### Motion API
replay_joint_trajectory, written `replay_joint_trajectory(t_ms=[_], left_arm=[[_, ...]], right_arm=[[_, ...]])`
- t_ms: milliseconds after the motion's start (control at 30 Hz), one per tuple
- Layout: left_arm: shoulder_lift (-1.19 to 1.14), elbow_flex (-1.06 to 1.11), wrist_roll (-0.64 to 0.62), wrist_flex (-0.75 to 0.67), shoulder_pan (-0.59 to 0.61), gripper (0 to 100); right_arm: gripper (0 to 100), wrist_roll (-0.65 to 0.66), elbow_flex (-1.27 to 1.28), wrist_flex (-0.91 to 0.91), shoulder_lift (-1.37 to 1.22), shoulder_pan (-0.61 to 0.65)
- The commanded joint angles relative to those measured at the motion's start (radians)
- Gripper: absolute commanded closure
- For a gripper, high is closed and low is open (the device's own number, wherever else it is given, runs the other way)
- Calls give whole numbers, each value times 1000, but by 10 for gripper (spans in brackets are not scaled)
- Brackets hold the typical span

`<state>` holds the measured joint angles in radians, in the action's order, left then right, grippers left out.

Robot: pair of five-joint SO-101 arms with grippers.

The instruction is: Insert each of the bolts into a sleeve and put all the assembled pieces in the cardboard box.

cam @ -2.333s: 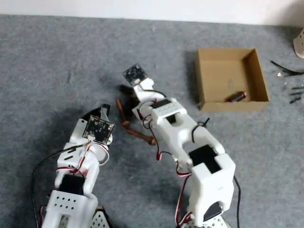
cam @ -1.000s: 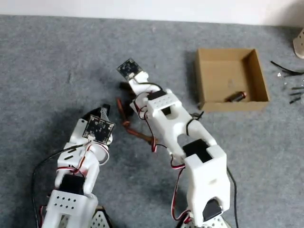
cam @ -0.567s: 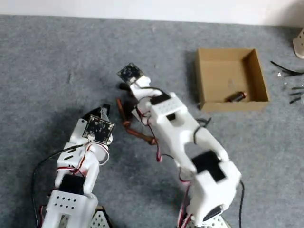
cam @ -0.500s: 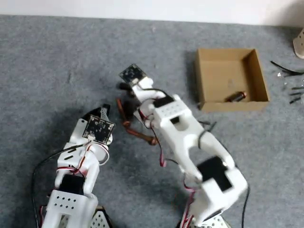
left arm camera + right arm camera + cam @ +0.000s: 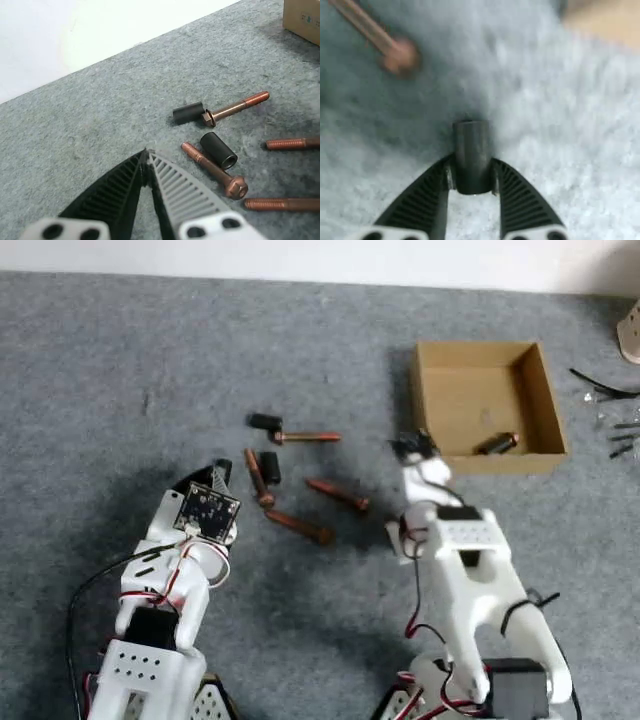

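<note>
My right fingers [image 5: 507, 192] have swung away from the loose bolts [image 5: 300, 528] at frame centre to just beside the cardboard box [image 5: 430, 405], upper right, clamped on a black sleeve [image 5: 471, 152]. It looks empty, so a bolt is still needed. My left fingers [image 5: 125, 185] sit together, lower left.

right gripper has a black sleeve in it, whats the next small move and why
Probably swing the right gripper toward the nearest bolt rather than over the cardboard box. It is shut on a sleeve with no bolt showing from it, so dropping it in now would likely box an unassembled piece.
</note>
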<state>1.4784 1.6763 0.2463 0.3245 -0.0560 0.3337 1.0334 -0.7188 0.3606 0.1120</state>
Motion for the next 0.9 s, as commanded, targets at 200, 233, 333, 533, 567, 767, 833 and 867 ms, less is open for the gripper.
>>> replay_joint_trajectory(t_ms=[200,233,333,533,567,767,833,867], left_arm=[[13,-1,5,-5,15,993],[13,-1,5,-5,15,993],[13,-1,5,-5,13,993],[13,-1,5,-5,13,993],[13,-1,5,-5,13,993],[13,-1,5,-5,12,993],[13,-1,5,-5,12,993],[13,-1,5,-5,12,993]], right_arm=[[824,5,42,21,39,-59],[826,5,44,45,39,-59],[826,5,42,84,39,-59],[826,3,38,85,38,-54],[826,3,38,87,38,-54],[826,-34,39,127,38,-7],[826,-35,39,127,38,-7],[826,-35,39,127,38,-7]])
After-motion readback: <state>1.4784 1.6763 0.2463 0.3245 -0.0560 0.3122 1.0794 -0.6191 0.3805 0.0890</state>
